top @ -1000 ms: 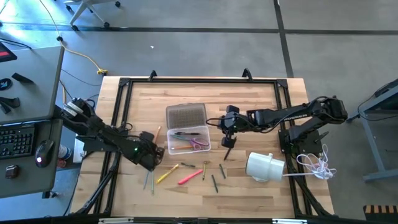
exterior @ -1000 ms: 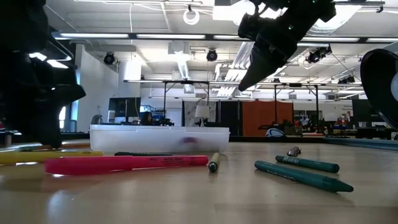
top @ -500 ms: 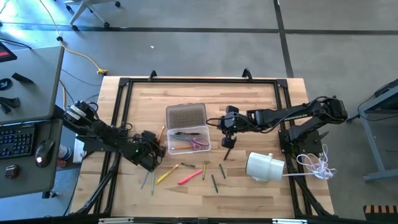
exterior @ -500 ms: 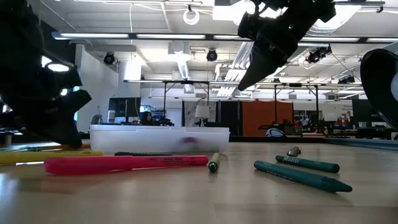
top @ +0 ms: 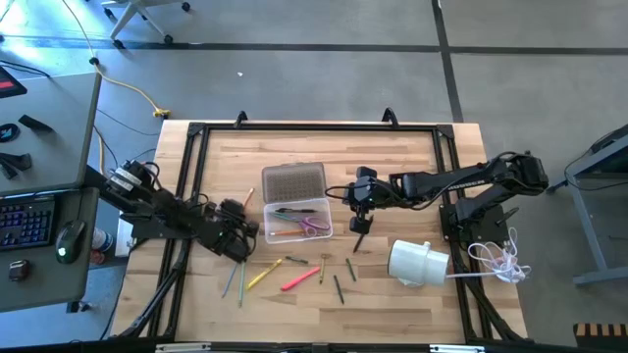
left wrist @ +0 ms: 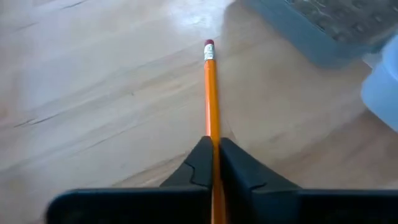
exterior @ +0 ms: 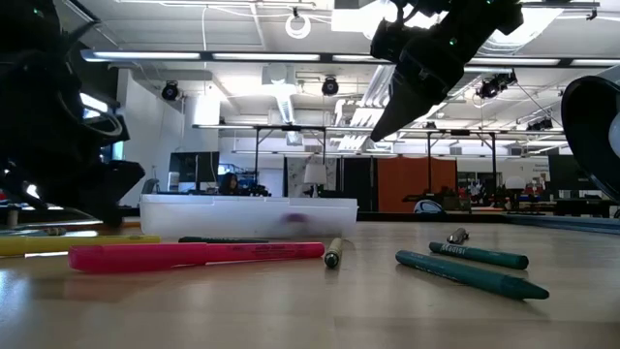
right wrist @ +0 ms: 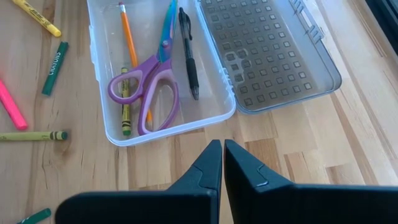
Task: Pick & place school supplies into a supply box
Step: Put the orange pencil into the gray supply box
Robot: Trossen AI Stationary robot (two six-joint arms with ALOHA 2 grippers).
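My left pincer (left wrist: pixel 213 163) is now sitting closer to the supply box (top: pixel 296 222) than a second ago, and it is clenching an orange pencil (left wrist: pixel 210 87) that was lying free on the counter (top: pixel 412 167). I am holding the right pincer (right wrist: pixel 222 160) shut and empty above the box's other side. The box is resting mid-counter, lid (right wrist: pixel 267 53) open. I am judging that a level lift, keeping the pencil parallel to the box's long side, should drop it in cleanly.

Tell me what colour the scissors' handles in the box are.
Purple handles on the scissors; clearest in the right wrist view.
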